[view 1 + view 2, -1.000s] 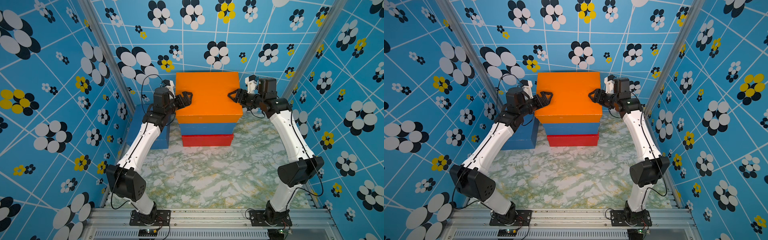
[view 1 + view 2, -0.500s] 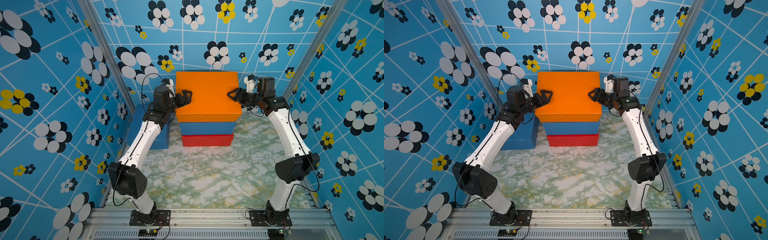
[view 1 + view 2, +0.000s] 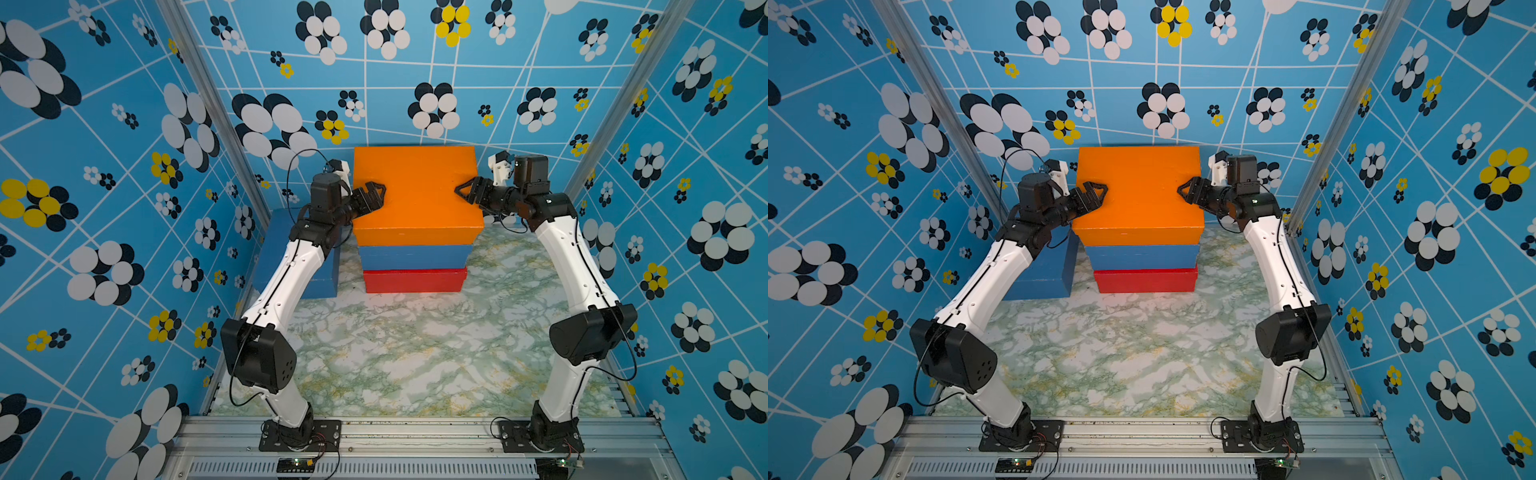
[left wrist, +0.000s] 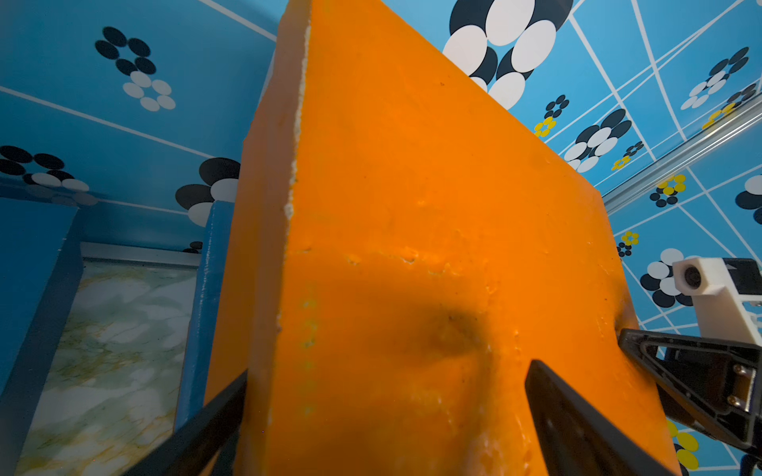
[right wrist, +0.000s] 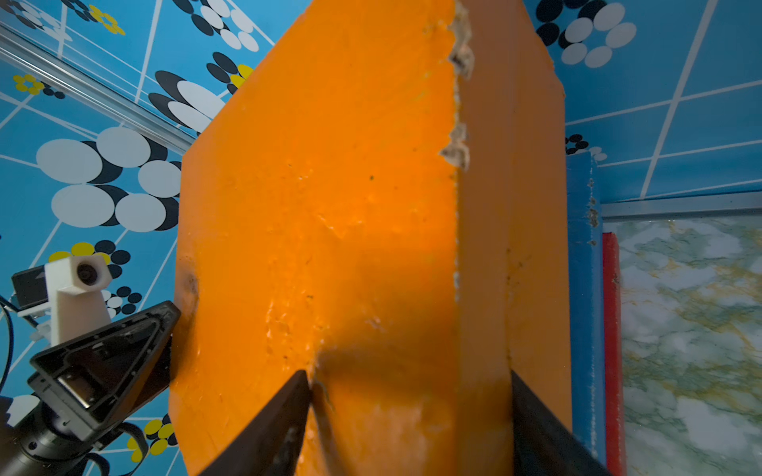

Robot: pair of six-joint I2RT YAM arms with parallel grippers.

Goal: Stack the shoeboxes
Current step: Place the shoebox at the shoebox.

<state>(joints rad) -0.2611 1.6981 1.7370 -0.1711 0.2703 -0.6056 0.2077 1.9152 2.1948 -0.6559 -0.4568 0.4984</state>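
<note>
Squaring the orange lidded cardboard shoebox (image 3: 415, 195) over the blue shoebox (image 3: 415, 257) and red shoebox (image 3: 415, 280) by the far edge of the tabletop (image 3: 415, 353), we should lower evenly; left hand (image 3: 376, 193) and right hand (image 3: 463, 192) each clamp one end.

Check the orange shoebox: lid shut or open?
Shut. The orange shoebox shows an unbroken top in both top views; its lid hugs the side in the right wrist view.
</note>
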